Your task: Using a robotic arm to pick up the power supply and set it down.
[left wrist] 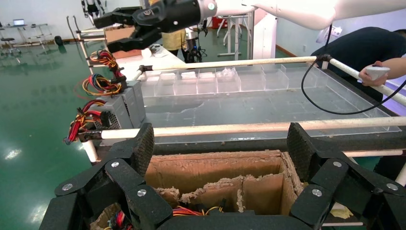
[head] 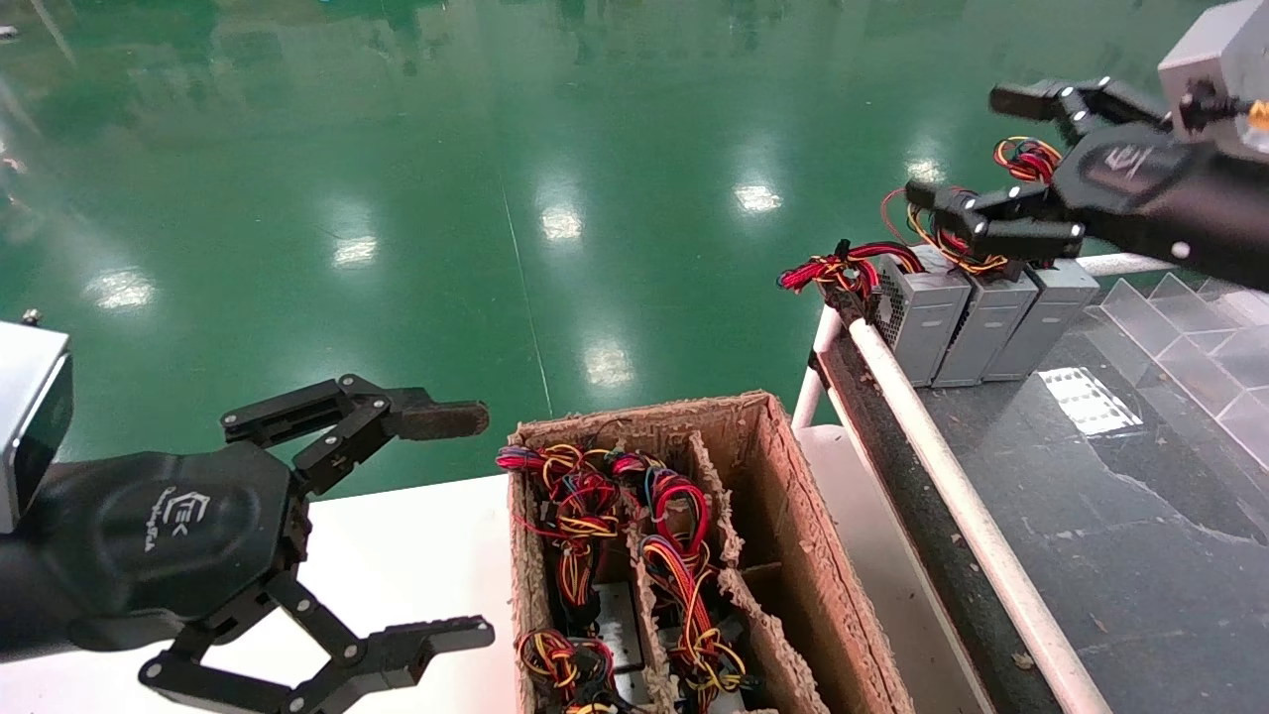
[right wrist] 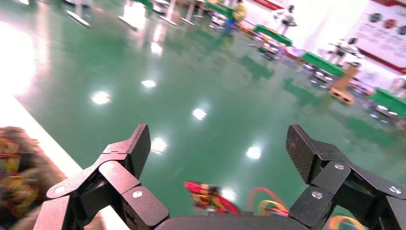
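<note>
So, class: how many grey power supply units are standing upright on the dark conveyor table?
3. They stand side by side at the table's far left corner: the left unit, the middle unit and the right unit, just below the open right gripper. None looks hidden.

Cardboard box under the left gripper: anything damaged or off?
Yes. The cardboard box is worn: its rim and inner dividers are ragged and crumbling, and small bits lie along the conveyor edge beside it. The wires inside are tangled across compartments.
</note>
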You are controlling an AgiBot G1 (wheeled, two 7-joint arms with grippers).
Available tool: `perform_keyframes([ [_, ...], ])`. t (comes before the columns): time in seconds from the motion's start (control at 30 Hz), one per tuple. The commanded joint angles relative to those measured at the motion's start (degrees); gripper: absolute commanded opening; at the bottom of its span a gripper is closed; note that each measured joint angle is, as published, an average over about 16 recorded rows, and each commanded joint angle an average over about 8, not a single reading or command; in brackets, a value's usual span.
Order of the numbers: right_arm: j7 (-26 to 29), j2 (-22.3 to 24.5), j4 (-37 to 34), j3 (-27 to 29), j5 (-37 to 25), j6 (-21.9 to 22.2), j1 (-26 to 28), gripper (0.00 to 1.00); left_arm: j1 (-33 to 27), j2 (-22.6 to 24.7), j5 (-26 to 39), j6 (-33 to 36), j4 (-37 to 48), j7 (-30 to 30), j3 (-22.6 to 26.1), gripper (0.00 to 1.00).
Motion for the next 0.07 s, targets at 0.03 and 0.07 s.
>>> perform_keyframes([
  [0.03,2.09,1.09,4.22,0.50,2.39,-1.77,-3.06,1.00,0.00,0.00,0.00,0.00,0.00,0.00,0.00,1.00],
  [0.07,2.41,1.26,4.87,0.57,2.75,-2.04,-3.52,1.00,0.00,0.00,0.00,0.00,0.00,0.00,0.01,1.00],
])
